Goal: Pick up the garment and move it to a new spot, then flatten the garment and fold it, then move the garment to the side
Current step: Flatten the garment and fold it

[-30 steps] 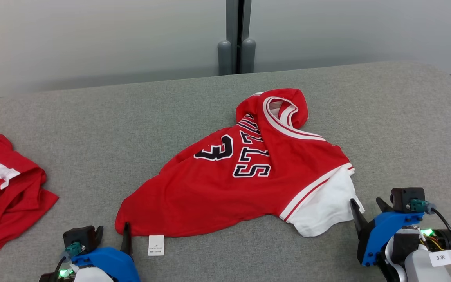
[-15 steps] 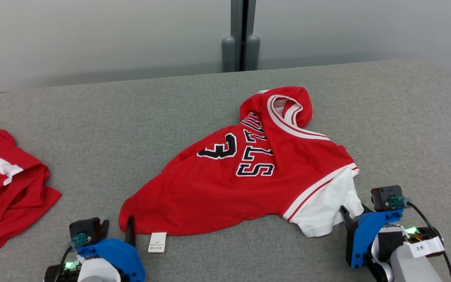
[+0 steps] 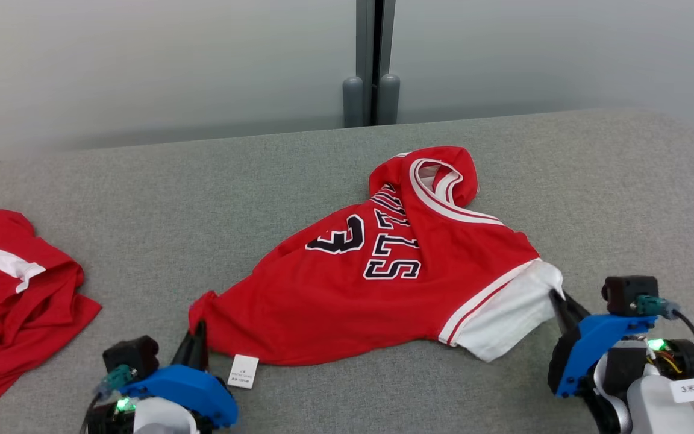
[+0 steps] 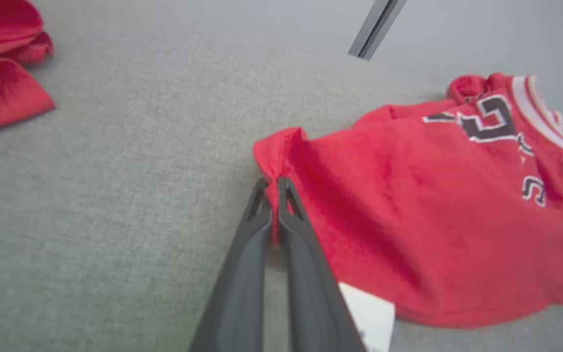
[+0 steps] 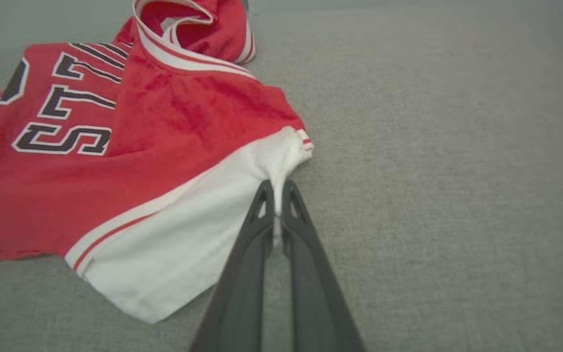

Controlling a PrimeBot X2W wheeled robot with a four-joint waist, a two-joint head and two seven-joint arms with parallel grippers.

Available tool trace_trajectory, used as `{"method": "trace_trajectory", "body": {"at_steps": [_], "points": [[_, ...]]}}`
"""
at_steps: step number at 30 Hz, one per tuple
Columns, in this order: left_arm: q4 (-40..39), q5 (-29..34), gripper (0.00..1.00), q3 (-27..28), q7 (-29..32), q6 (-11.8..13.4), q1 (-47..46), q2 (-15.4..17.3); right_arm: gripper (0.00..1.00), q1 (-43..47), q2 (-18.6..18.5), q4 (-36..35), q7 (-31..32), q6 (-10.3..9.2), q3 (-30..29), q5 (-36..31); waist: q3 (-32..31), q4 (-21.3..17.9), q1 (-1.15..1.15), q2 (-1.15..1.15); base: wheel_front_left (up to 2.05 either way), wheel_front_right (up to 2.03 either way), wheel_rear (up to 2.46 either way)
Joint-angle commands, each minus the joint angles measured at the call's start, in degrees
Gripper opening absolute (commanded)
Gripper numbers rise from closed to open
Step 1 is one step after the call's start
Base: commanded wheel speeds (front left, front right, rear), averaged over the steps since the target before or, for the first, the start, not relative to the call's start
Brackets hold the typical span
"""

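Observation:
A red jersey (image 3: 377, 283) with black lettering, white sleeve and striped collar lies crumpled on the grey table (image 3: 202, 181). My left gripper (image 3: 197, 337) is shut on its red lower-left hem corner, which bunches between the fingers (image 4: 264, 205) in the left wrist view. My right gripper (image 3: 559, 301) is shut on the edge of the white sleeve (image 5: 198, 230), pinched at the fingertips (image 5: 275, 188) in the right wrist view. A white care label (image 3: 243, 371) sticks out under the hem beside the left gripper.
A second red garment (image 3: 9, 295) lies heaped at the table's left edge, also seen as red cloth (image 4: 3, 73) in the left wrist view. A grey wall with a dark post (image 3: 371, 60) stands behind the table. Bare grey surface (image 5: 433, 122) extends right of the jersey.
Both grippers have closed on the jersey: left on the hem corner, right on the white sleeve. The pinched corners are drawn up, and the head camera has shifted slightly.

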Motion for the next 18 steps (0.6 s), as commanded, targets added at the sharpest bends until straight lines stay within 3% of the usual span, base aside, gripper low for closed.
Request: {"method": "trace_trajectory", "body": {"at_steps": [1,8,14,15,18], "points": [[-2.95,-1.48,0.0,1.66,-1.2,-0.71,0.2,0.52,0.0,1.33,-0.08,-3.25,-0.04,0.03,-0.96,0.79,-0.59,-0.07,0.0,0.0,0.0,0.0,0.0],[-22.65,-9.2,0.0,7.52,1.1,-1.39,3.93,1.86,0.0,5.42,-0.07,-22.12,3.61,0.03,-3.86,4.29,-2.0,-0.39,0.0,0.0,0.0,0.0,0.0],[-44.68,-16.62,0.0,11.16,7.58,1.08,7.75,2.16,0.0,7.67,-0.1,-38.02,7.42,0.03,-4.67,4.99,-1.66,-1.26,0.0,0.0,0.0,0.0,0.0],[-44.68,-16.62,0.0,11.16,7.58,1.08,7.75,2.16,0.0,7.67,-0.1,-38.02,7.42,0.03,-4.67,4.99,-1.66,-1.26,0.0,0.0,0.0,0.0,0.0],[-54.86,-18.92,0.0,12.42,10.58,2.89,8.65,2.99,0.0,7.56,-0.07,-45.84,8.31,0.03,-5.73,4.27,-1.26,-1.62,0.0,0.0,0.0,0.0,0.0]]}}
